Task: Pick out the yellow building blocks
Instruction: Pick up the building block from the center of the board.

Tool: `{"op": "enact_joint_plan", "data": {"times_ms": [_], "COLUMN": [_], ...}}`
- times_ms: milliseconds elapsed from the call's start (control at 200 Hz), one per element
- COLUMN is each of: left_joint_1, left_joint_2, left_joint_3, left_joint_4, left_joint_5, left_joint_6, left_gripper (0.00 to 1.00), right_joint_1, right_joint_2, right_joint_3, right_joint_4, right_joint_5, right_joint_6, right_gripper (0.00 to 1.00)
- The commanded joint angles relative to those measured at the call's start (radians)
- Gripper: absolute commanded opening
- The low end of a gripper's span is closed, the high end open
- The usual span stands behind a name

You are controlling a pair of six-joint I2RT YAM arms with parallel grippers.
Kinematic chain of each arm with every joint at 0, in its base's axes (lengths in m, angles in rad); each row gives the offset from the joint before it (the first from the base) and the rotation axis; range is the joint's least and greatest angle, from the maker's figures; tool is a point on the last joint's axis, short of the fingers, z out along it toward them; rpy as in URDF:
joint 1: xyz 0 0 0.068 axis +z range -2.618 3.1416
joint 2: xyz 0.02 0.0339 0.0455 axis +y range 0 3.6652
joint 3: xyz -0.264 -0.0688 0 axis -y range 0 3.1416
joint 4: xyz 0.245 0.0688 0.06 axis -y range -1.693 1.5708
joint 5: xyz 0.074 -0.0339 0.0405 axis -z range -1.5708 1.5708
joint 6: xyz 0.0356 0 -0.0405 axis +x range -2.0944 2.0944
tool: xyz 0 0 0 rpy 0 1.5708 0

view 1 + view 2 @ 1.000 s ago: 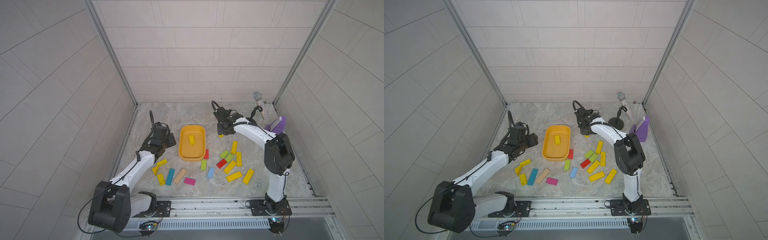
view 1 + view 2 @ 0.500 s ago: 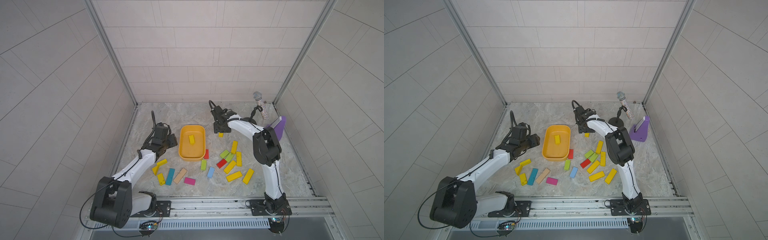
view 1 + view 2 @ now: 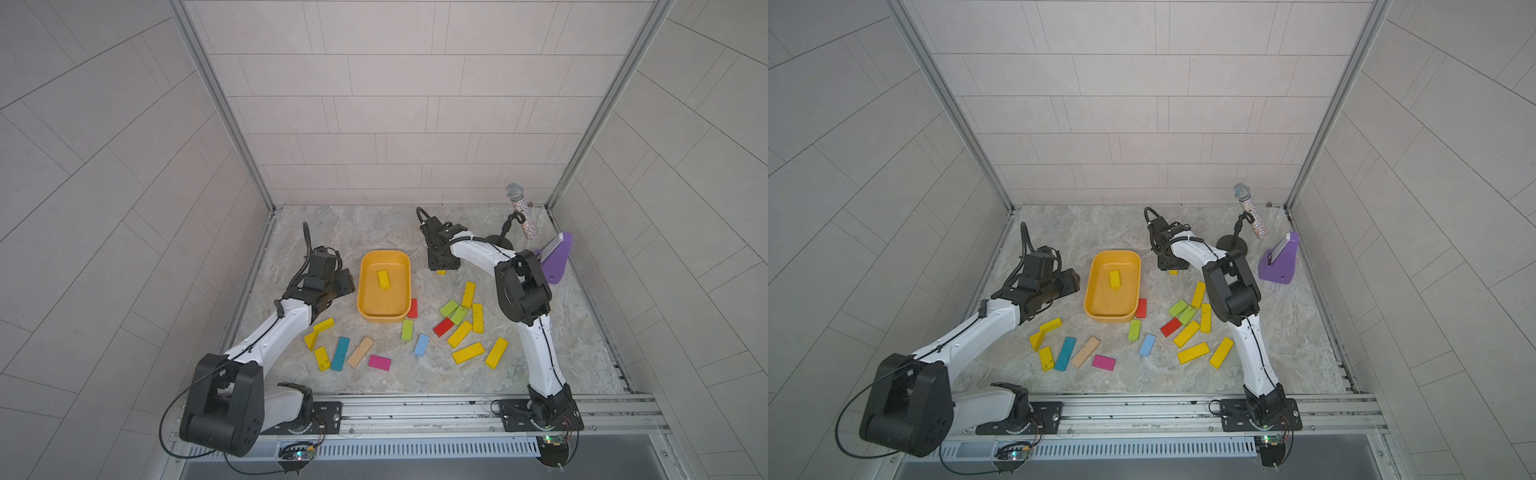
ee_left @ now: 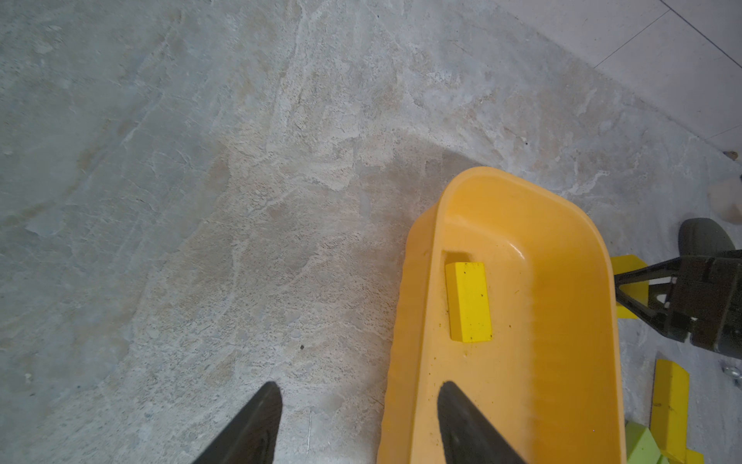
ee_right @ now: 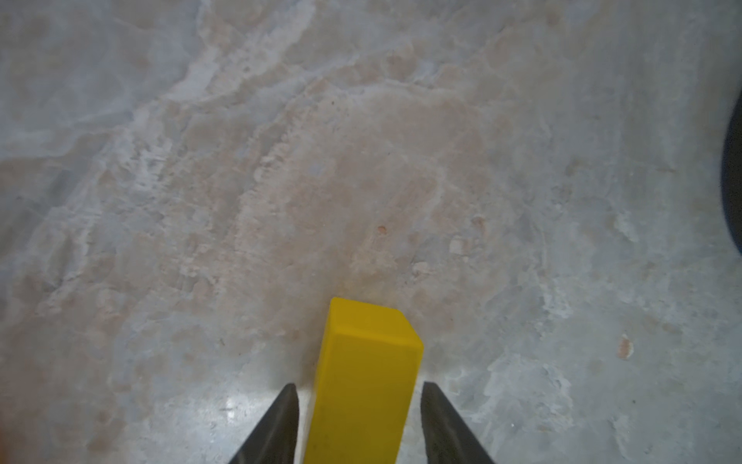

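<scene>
At right pincer (image 5: 359,385): partly open, astride one yellow building block (image 5: 369,345) on the marbled surface (image 5: 241,160), slim gap each side, no grip. In both top views, sits right of the upper end of the orange-yellow tub (image 3: 382,318). At left pincer (image 4: 357,385): wide open, empty, one finger (image 4: 457,426) over the tub. Second yellow building block (image 4: 469,301) inside tub; other yellow building blocks (image 3: 468,353) scattered lower centre among coloured blocks (image 3: 340,353).

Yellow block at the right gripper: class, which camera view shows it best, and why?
Right wrist view: the block fills the foreground between the fingers. Both top views show only a sliver under the right gripper; the left wrist view shows part beyond the tub.
</scene>
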Motion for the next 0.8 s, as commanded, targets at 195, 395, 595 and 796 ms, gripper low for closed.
{"op": "enact_joint_plan", "data": {"times_ms": [195, 395, 595, 796], "left_joint_1": [0.005, 0.005, 0.005, 0.006], "left_joint_2": [-0.025, -0.02, -0.021, -0.011], "left_joint_3": [-0.002, -0.004, -0.005, -0.013], "left_joint_4": [-0.016, -0.013, -0.009, 0.015], "left_joint_5": [-0.035, -0.027, -0.023, 0.006], "left_joint_6": [-0.018, -0.02, -0.021, -0.029], "left_gripper": [0.67, 0.67, 0.67, 0.67], "right_joint_1": [-0.004, -0.006, -0.006, 0.002], "right_joint_2": [0.03, 0.006, -0.062, -0.199], "right_joint_3": [0.019, 0.001, -0.032, -0.119], "right_joint_4": [-0.038, -0.024, 0.002, 0.028], "right_joint_5": [-0.002, -0.013, -0.023, -0.03], "right_joint_6": [0.021, 0.018, 0.013, -0.002], "right_gripper": [0.33, 0.21, 0.18, 0.17]}}
